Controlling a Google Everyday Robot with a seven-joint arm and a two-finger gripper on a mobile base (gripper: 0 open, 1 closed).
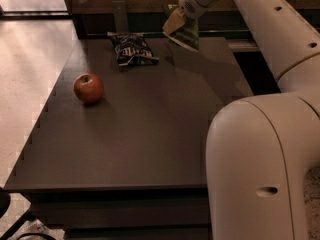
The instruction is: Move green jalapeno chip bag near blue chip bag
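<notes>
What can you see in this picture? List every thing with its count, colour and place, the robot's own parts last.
large flat green foil chip bag: one, green with white print, off the table over its far edge, right of the blue bag and apart from it.
small dark blue foil chip bag: one, navy with white lettering, lying at the table's far side.
round red apple: one, red, on the table's left part, nearer the camera than the blue bag.
dark flat table: one, dark brown, filling the middle.
white robot arm: one, white, reaching from near right to the far edge.
pincer: one, beige, opening at the green bag's upper left.
</notes>
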